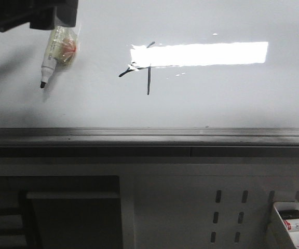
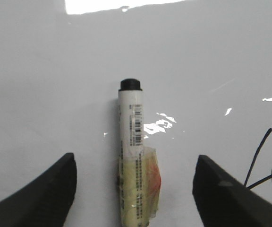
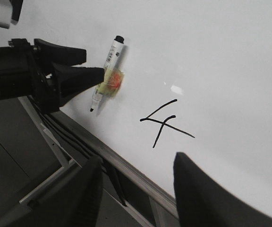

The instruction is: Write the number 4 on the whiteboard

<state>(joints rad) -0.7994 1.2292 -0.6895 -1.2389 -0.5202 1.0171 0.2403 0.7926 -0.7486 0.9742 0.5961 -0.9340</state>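
Three strokes of the number 4 (image 1: pixel 141 70) drawn on the whiteboard (image 1: pixel 232 98); your left hand (image 2: pixel 133 189) sits spread around the marker (image 2: pixel 132 156), nothing left.

Whiteboard (image 1: pixel 232 104) glossy white, grey rail along near edge. Black 4 (image 1: pixel 141 72) drawn mid-board, partly under bright rectangular glare.

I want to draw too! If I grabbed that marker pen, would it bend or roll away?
The marker looks like a stiff plastic tube, so it probably won't bend. Its round barrel would likely roll on a flat surface, though the crinkly tape wrapped around it may slow that. It looks small and likely light.
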